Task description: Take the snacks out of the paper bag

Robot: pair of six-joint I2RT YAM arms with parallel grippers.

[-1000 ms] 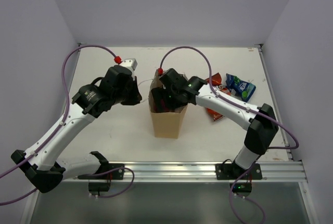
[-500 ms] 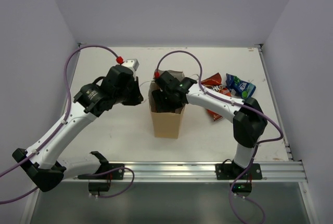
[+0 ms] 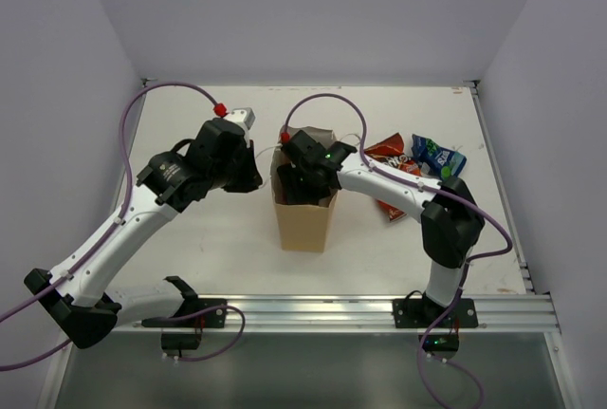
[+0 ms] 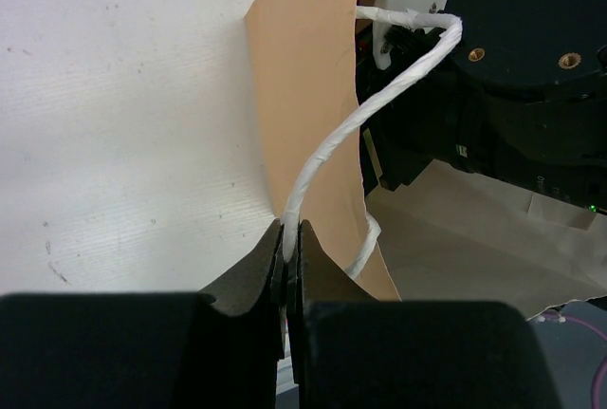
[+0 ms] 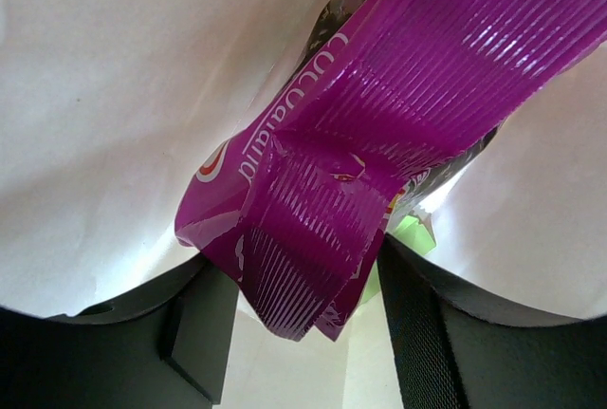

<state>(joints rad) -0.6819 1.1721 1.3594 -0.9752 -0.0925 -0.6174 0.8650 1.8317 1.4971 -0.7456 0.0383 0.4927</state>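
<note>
On the surface [image 3: 213, 238] your paper bag [image 3: 305, 224] stands upright between the arms. The Doritos bag [image 3: 387, 152] and the blue packet [image 3: 438, 158] lie just to its right. Your right gripper [image 5: 308, 305] is down inside the bag, closing on the purple packet [image 5: 379, 115]. Your left gripper [image 4: 287, 238] is pressed tight on the white cord handle [image 4: 332, 143].

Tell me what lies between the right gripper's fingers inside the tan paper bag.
The crimped end of a glossy purple snack packet, shown in the right wrist view.

table [image 3: 228, 259] – white | paper bag [image 3: 305, 227] upright mid-table | red-orange chip bag [image 3: 387, 151], blue packet [image 3: 438, 158] – far right
</note>
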